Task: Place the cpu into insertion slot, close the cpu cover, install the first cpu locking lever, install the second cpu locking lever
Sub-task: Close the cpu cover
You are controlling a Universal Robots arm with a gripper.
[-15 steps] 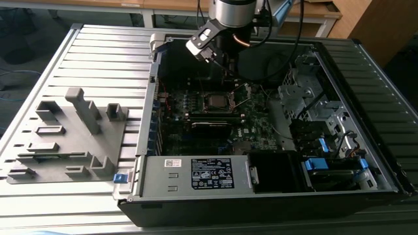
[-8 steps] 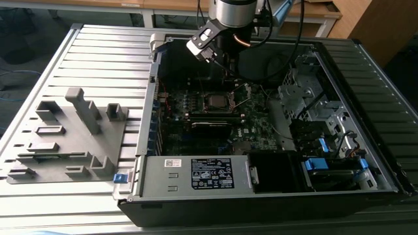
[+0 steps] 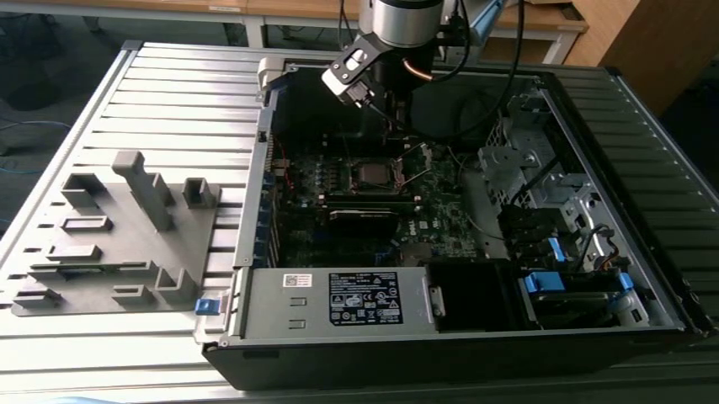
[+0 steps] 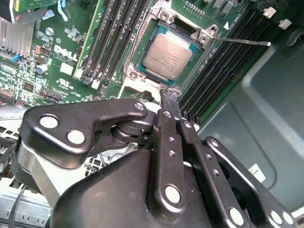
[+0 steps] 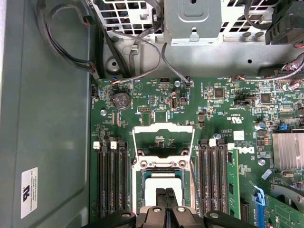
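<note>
One grey holder rack (image 3: 124,227) with upright blocks stands on the slotted worktop (image 3: 168,101) at the exterior view's left, well apart from the work. Just beside it, toward the middle, lies the open computer case (image 3: 450,358). A metal box with a white label (image 3: 337,299) sits along its near edge, and the green motherboard (image 3: 337,189) lies behind that box. The arm (image 3: 405,21) reaches down from above into the case, over the middle of the board.

In the first wrist view the end effector (image 5: 166,194) hovers low over the socket. Its two fingers (image 5: 161,197) are pressed together and grasp nothing. The cpu (image 4: 166,56) lies flat inside the insertion slot (image 4: 204,38), grey top up, between banks of memory slots (image 4: 114,33). In the second wrist view the fingertips sit just beside the slot's edge, at the rim nearest the arm. The cpu cover (image 5: 164,129) stands raised, hinged open past the slot and not down over the chip. One thin locking lever (image 4: 242,42) juts out unlatched beside the slot.

Farther to the exterior view's right are the drive bays with blue tabs (image 3: 541,282).
</note>
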